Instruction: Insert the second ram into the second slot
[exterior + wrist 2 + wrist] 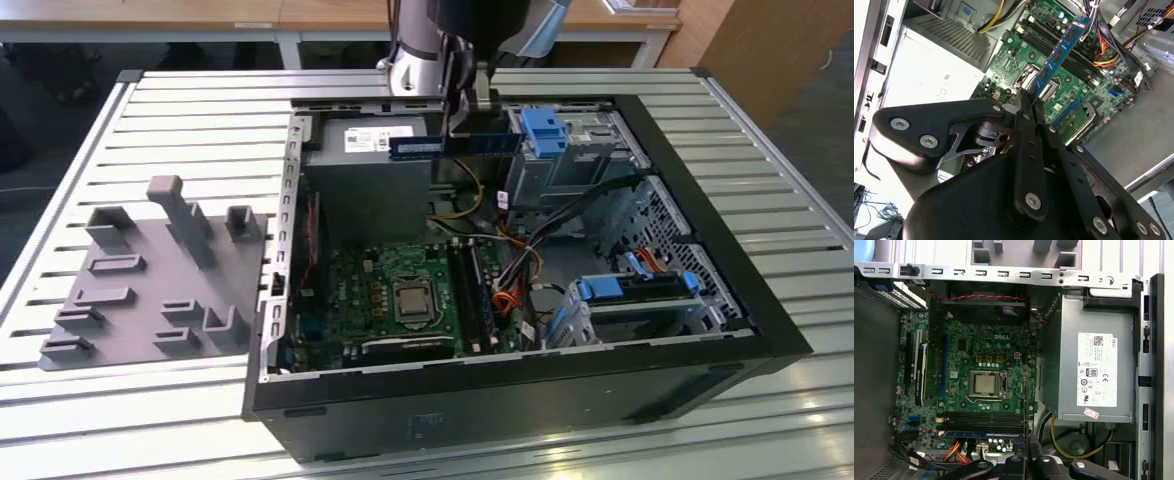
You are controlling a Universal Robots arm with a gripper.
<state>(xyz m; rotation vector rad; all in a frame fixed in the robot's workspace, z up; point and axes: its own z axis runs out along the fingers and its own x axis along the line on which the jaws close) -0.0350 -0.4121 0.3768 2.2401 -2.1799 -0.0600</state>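
My gripper (467, 126) hangs over the far part of the open computer case (747, 330), shut on the second ram (454, 145), a thin blue stick with a white label, held level and well above the boards. In the second wrist view the ram (1061, 50) juts out past the fingertips (1023, 102) over the motherboard (1019, 55). In the first wrist view it is edge-on (1025, 405) above the gripper (1027, 454). The black memory slots (984, 418) lie beside the processor socket (985, 383). A blue strip (984, 432) runs along one slot. Which is the second slot I cannot tell.
A grey power supply (367, 160) fills the case's far corner in the exterior view's left. Blue-clipped drive bays (561, 140) and loose cables (561, 215) crowd the exterior view's right. A grey fixture plate (147, 280) with pegs lies on the slatted table (174, 100).
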